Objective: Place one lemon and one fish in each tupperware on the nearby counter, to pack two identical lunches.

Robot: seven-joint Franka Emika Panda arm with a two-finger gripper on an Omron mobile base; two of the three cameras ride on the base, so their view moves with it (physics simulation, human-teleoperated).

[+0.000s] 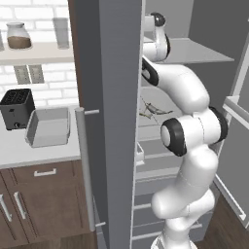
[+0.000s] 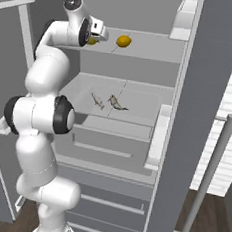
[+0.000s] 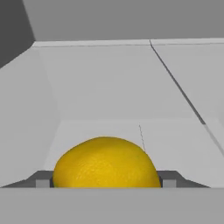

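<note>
Now lemon [image 3: 105, 162] between claw [image 3: 105, 181] fingertips

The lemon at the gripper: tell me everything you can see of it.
The lemon at the gripper is bright yellow, rounded, with a finely dimpled peel. In the hand view it sits between the jaws, one dark tip at each side; whether they press on it yet cannot be told. It rests on the pale upper fridge shelf, near the left wall. In the right base view it peeks out behind the hand, with a second lemon apart to its right.
</note>
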